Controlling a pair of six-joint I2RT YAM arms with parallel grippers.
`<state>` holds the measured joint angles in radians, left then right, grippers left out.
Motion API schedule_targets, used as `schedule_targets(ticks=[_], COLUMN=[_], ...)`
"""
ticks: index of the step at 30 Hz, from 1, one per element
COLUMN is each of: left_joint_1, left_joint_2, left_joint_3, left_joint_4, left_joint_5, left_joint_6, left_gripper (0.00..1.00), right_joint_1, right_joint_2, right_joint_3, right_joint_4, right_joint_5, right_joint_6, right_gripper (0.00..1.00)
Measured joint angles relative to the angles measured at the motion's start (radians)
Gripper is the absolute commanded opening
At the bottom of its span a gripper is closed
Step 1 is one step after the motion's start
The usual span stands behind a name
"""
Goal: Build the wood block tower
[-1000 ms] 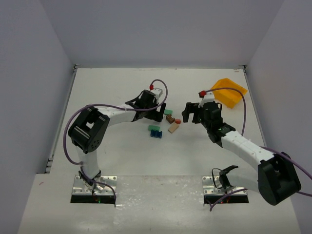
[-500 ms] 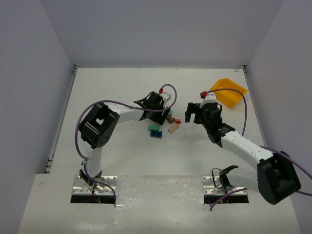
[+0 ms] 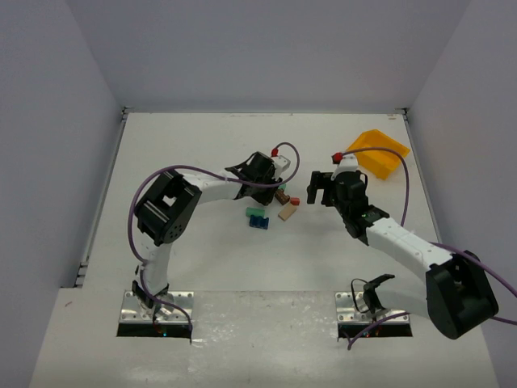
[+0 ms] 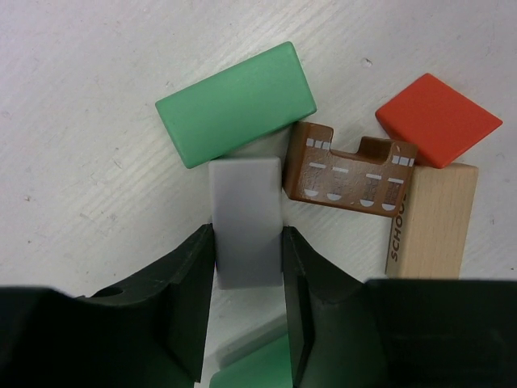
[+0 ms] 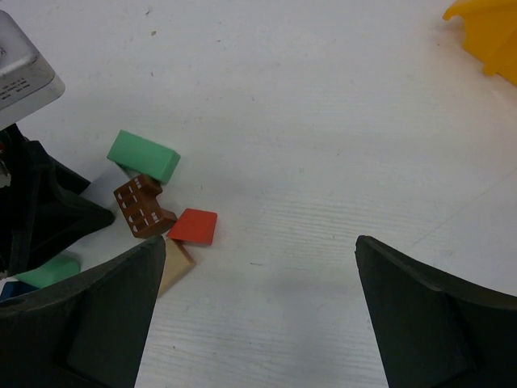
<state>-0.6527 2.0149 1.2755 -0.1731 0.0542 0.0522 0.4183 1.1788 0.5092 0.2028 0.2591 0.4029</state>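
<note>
The wood block tower is only loose pieces lying close together on the table. In the left wrist view my left gripper (image 4: pixel 246 233) is shut on a white block (image 4: pixel 246 202), with both jaws against its sides. Just beyond lie a green block (image 4: pixel 234 103), a brown windowed block (image 4: pixel 351 174), a red block (image 4: pixel 436 119) and a pale plank (image 4: pixel 432 218). A second green block (image 3: pixel 257 212) and a blue block (image 3: pixel 258 222) lie nearer the bases. My right gripper (image 5: pixel 260 242) stands open and empty over bare table, right of the red block (image 5: pixel 194 226).
A yellow plastic bin (image 3: pixel 378 152) sits at the back right, behind the right arm; its corner (image 5: pixel 485 32) shows in the right wrist view. Grey walls close the table on three sides. Purple cables loop over both arms.
My left gripper has moved right to the pile and its jaws have closed from wide open onto the white block. The right arm has hardly moved.
</note>
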Motion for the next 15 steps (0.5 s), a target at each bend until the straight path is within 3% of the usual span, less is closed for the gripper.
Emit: schedule_targets(ticks=[2, 9, 15], left_joint_1=[-0.001, -0.008, -0.077], left_joint_2=[0.001, -0.034, -0.179], left_joint_3=[0.0, 0.0, -0.006], left_joint_4=[0.002, -0.018, -0.043], left_joint_5=[-0.001, 0.0, 0.024], left_joint_6=[0.003, 0.042, 0.093], left_gripper=[0.0, 0.0, 0.0], right_joint_1=[0.0, 0.0, 0.0], right_joint_2=[-0.002, -0.014, -0.041], right_joint_3=[-0.009, -0.02, -0.029], right_joint_4=[0.003, 0.006, 0.01], right_joint_5=[-0.002, -0.024, -0.051], right_joint_6=[-0.002, -0.003, -0.003], right_gripper=[0.99, 0.99, 0.99])
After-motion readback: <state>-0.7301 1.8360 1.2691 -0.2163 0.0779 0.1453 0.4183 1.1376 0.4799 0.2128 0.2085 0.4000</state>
